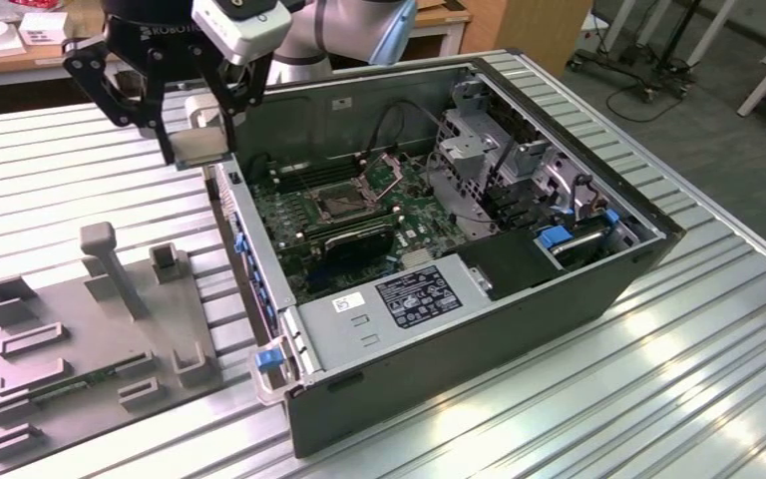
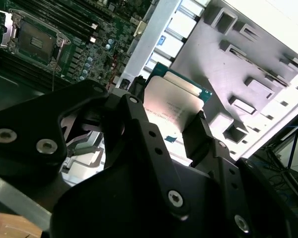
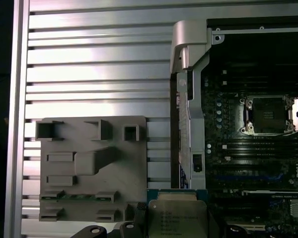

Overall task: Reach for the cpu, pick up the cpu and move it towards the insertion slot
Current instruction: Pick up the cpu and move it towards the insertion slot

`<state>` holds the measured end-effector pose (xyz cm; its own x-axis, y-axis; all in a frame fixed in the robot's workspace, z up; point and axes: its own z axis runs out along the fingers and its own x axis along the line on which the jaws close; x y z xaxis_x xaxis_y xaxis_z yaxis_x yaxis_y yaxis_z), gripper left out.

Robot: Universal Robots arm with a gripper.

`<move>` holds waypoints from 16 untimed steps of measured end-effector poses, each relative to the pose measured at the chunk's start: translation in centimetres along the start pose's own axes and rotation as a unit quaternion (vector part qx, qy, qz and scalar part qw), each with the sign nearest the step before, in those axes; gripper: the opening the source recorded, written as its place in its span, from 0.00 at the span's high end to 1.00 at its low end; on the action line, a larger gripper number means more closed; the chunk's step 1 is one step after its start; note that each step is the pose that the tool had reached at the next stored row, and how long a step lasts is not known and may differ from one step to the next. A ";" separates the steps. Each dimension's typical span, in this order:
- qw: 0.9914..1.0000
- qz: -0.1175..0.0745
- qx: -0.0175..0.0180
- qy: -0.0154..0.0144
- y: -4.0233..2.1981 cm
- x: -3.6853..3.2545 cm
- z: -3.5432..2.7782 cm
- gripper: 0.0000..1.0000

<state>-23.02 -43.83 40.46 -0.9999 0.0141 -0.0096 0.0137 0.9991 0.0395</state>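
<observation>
- Gripper (image 2: 181, 124) clenched the cpu (image 2: 175, 101) by opposite edges, mid-frame
- Chip looked light, stiff, slippery, fragile underneath
- Insertion slot (image 2: 35, 42) sat upper left

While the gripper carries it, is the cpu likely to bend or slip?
The cpu looks like a thin flat plate with a metal top, so probably stiff and light. Its smooth top and edge-only grip in the gripper suggest it might slip or tilt if bumped.

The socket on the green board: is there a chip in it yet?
Empty. The socket shows a bare dark middle in its metal frame, while the cpu sits in the gripper, off the board.
</observation>
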 end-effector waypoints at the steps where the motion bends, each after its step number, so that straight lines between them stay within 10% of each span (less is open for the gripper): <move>1: 1.000 0.000 0.000 0.000 0.00 -0.08 0.00 0.45; 16: 1.000 0.000 0.000 0.000 0.02 -1.38 0.03 0.45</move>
<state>-21.64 -43.83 40.45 -0.9999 0.0141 -0.0095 0.0137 0.9991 0.0395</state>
